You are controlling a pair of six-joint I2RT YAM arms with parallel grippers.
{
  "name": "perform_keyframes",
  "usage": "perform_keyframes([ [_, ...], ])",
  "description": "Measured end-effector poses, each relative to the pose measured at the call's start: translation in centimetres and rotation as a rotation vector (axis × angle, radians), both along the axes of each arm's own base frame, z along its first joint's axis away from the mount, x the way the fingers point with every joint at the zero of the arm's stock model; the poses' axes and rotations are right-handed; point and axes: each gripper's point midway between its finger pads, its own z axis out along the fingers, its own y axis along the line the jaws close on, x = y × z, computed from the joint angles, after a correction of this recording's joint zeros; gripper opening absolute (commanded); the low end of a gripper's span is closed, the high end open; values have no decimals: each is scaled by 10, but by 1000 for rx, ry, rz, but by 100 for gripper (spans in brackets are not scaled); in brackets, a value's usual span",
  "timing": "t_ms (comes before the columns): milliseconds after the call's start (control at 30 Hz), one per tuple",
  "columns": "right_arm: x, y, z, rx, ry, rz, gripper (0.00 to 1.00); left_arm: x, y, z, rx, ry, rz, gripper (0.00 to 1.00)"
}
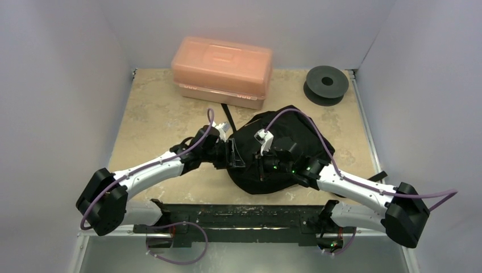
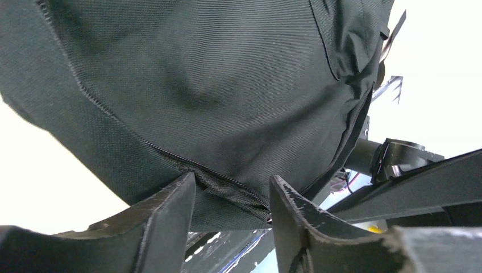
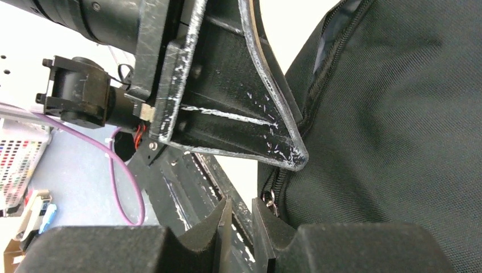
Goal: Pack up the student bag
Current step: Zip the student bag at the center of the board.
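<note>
the student bag (image 1: 304, 139) is sitting slumped in the middle of the tabletop (image 1: 153, 122), a black woven-fabric lump with its zip (image 3: 311, 108) running down the edge. left tool (image 2: 233, 181) is open over the fabric right at the zip. right tool (image 3: 241, 203) is showing only a thin slit, metal zip pull (image 3: 271, 199) just beside it. can't tell if it's gripping anything.
</note>
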Motion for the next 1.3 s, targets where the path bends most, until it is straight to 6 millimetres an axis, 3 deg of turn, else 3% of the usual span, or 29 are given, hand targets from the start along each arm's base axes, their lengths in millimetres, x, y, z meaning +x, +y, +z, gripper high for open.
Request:
perform_keyframes([
  [167,-1,-3,-12,-17,10,-6,19,-1,-8,-4,-20,8,-42,61],
  [367,-1,-5,-20,-22,11,-19,14,-11,-25,-1,-123,17,-160,56],
  [567,-8,-13,-12,9,-9,-22,26,-23,-31,16,-235,-10,-241,56],
  [700,-4,-18,2,44,-59,-57,37,-30,-32,41,-301,-45,-272,56],
  [833,-2,-18,12,70,-84,-65,39,-33,-30,54,-330,-66,-279,56],
  [1067,-2,-18,3,43,-78,-60,48,-34,-27,47,-306,-41,-266,57],
  [1200,1,-20,-2,19,-93,-63,47,-33,-25,43,-287,-34,-247,57],
  [1300,5,-20,-12,-16,-97,-61,41,-29,-22,37,-250,-31,-222,56],
])
